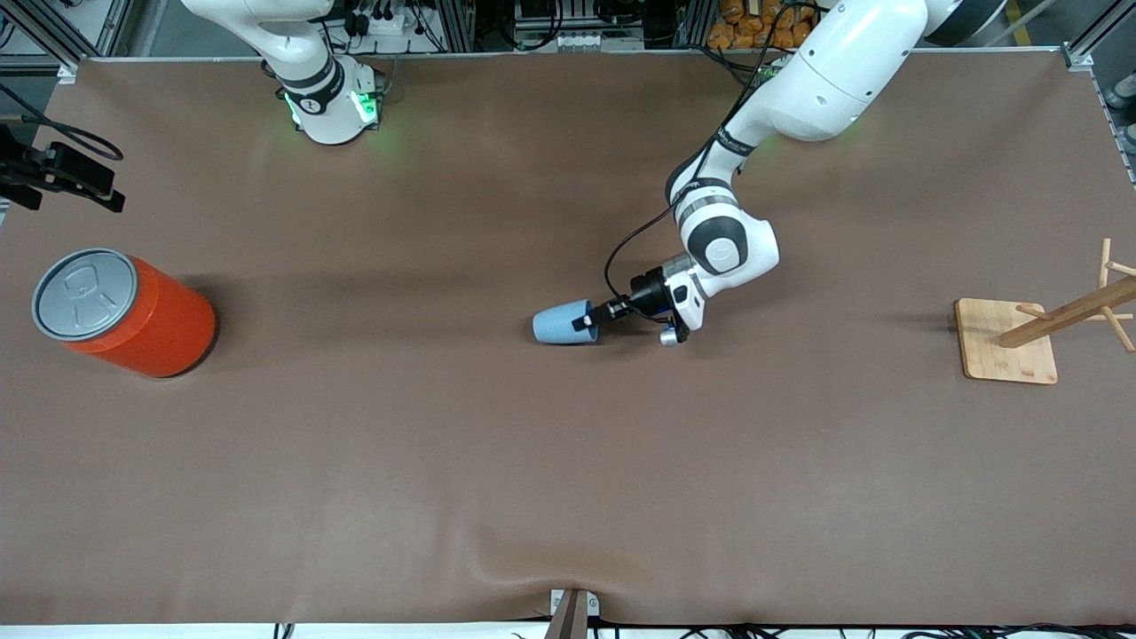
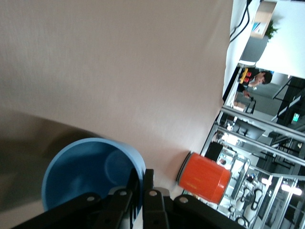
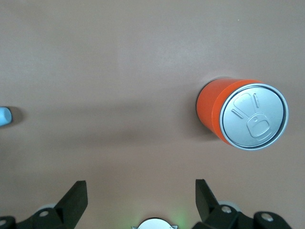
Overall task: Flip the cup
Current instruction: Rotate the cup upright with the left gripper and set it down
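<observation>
Lying on its side near the middle of the table [image 1: 444,461], well away from every edge: the light-blue cup [image 1: 561,322], mouth toward the left arm's end. Clenched on its rim, the left gripper [image 1: 586,323], one finger inside, one outside. Waiting high over the right arm's end, the right gripper [image 3: 141,196], fingers spread wide, holding nothing. No readable writing anywhere; only an embossed pull-tab outline on the grey lid of the orange can [image 1: 133,313], upright near that end's edge. Near the other end's edge, a wooden mug tree [image 1: 1056,328].
</observation>
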Action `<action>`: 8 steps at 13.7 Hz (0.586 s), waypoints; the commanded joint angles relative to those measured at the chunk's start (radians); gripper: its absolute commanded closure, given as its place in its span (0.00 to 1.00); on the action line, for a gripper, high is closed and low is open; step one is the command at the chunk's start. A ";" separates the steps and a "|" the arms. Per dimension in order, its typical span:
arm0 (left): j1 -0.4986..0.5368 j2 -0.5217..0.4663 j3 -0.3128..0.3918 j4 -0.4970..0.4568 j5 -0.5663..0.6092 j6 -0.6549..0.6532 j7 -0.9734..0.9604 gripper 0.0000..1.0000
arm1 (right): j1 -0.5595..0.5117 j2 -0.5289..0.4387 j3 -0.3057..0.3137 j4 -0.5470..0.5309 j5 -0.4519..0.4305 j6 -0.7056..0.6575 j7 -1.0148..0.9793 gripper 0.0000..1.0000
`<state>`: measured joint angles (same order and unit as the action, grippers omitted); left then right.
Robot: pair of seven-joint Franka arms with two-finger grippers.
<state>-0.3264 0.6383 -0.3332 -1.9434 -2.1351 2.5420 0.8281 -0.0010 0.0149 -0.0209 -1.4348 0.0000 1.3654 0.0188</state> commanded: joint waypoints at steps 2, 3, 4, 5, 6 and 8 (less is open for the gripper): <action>0.053 -0.109 0.006 -0.014 0.000 0.047 -0.055 1.00 | 0.006 0.002 0.002 0.010 -0.008 -0.005 -0.005 0.00; 0.073 -0.132 0.006 -0.014 0.007 0.055 -0.058 1.00 | 0.007 0.002 0.002 0.008 -0.008 -0.006 0.000 0.00; 0.099 -0.146 0.006 -0.014 0.026 0.055 -0.070 1.00 | 0.006 0.002 0.002 0.008 -0.011 -0.008 0.000 0.00; 0.127 -0.163 0.006 -0.014 0.058 0.055 -0.093 1.00 | 0.003 0.002 0.002 0.010 -0.018 -0.008 0.001 0.00; 0.151 -0.173 0.006 -0.014 0.098 0.055 -0.128 1.00 | -0.001 0.000 0.001 0.008 -0.020 -0.009 0.003 0.00; 0.208 -0.204 0.005 -0.009 0.223 0.055 -0.237 1.00 | -0.008 -0.001 -0.002 0.010 -0.021 -0.011 0.003 0.00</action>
<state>-0.1650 0.4798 -0.3195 -1.9372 -2.0013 2.5910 0.6803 -0.0018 0.0169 -0.0230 -1.4345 -0.0053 1.3645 0.0191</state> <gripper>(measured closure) 0.947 0.000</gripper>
